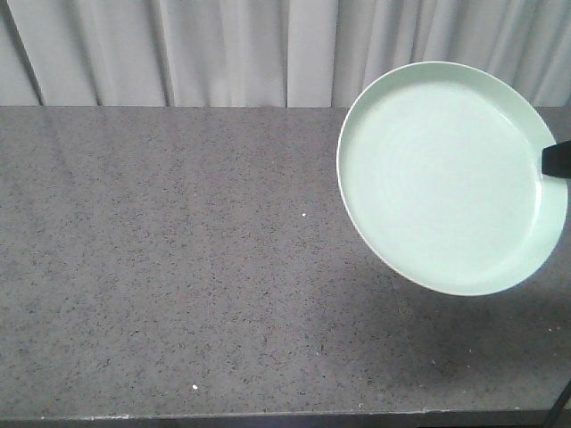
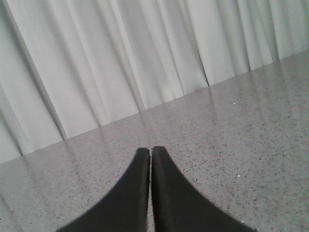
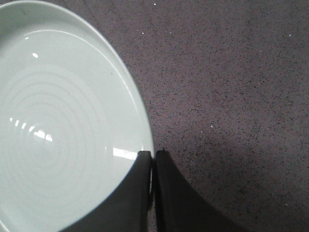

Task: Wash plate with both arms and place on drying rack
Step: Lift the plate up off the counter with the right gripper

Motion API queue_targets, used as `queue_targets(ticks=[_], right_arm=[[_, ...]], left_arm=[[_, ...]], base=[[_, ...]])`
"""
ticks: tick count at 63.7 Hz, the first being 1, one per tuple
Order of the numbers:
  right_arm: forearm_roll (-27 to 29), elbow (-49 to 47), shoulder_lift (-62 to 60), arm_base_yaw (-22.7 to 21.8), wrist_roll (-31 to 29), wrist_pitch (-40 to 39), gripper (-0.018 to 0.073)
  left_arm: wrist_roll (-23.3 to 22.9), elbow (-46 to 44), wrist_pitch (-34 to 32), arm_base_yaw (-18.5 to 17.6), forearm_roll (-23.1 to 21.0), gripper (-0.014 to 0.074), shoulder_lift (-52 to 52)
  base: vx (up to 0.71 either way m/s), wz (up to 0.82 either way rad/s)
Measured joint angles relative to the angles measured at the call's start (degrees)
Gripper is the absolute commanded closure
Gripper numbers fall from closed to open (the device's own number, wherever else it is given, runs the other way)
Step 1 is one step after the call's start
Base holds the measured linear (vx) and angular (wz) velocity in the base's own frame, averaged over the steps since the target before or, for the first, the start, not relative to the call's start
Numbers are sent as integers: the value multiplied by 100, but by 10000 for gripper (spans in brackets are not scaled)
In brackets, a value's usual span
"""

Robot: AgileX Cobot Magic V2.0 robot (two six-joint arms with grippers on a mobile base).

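Observation:
The pale mint-green plate hangs tilted above the right part of the grey speckled counter, its ringed inner face toward the front camera. My right gripper is shut on the plate's rim, one finger on the inner face and one behind; its dark tip shows at the plate's right edge. My left gripper is shut with nothing between its fingers, low over bare counter and facing the curtain. The drying rack is out of view.
A white pleated curtain hangs along the far edge of the counter. The counter's front edge runs along the bottom of the front view. The plate casts a shadow on the counter below it.

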Motion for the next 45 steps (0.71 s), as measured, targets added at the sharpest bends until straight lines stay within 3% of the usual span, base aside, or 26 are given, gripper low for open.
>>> queue_targets(ticks=[17,45], right_arm=[[40,436,-858,0,0,57,567],[-21,476,-1029,0,0,65,567]], left_arm=[[0,0,0,0,0,603,0],[0,0,0,0,0,603,0]], base=[[0,0],[0,0]])
